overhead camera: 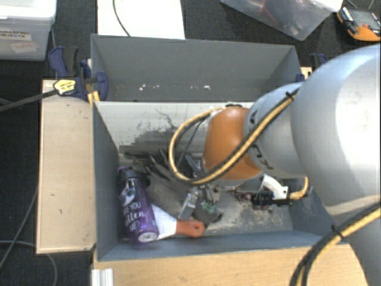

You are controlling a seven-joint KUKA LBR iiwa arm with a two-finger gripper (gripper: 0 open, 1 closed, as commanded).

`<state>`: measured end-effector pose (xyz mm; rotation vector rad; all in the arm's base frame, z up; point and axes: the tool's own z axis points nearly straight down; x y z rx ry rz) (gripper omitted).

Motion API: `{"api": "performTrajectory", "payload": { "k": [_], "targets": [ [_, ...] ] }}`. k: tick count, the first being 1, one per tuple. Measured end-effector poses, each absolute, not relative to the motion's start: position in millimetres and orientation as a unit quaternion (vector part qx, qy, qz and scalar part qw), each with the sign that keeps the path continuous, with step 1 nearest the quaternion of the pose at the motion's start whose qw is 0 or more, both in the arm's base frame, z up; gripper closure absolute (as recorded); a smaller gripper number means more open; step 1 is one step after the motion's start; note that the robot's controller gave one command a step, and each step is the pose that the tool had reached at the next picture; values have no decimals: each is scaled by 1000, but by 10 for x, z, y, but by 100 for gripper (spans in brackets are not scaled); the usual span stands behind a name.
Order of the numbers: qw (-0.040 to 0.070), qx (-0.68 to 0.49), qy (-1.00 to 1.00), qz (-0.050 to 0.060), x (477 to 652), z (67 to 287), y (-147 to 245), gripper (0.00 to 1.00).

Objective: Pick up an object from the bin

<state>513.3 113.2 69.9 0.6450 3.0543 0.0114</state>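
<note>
My gripper [198,204] is low in the bin, near the middle of its front part, beneath the arm's orange cover. Just below it, against the front wall, lies a white thing with an orange end [180,227]. A purple bottle [134,210] with white lettering lies lengthwise along the left wall, to the left of the gripper. Dark, flat black pieces [153,163] lie heaped behind and to the left of it.
A small white and black fitting of the arm with a dark red part is to the right of the gripper. The arm and its yellow cable cover the right half of the bin.
</note>
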Motion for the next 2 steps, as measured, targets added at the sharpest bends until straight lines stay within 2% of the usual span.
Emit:
{"api": "performTrajectory", "payload": {
  "k": [1, 2],
  "targets": [
    [6, 140, 990, 4, 4971, 707, 1065, 100],
    [6, 140, 990, 4, 4969, 707, 1064, 100]
  ]
}}
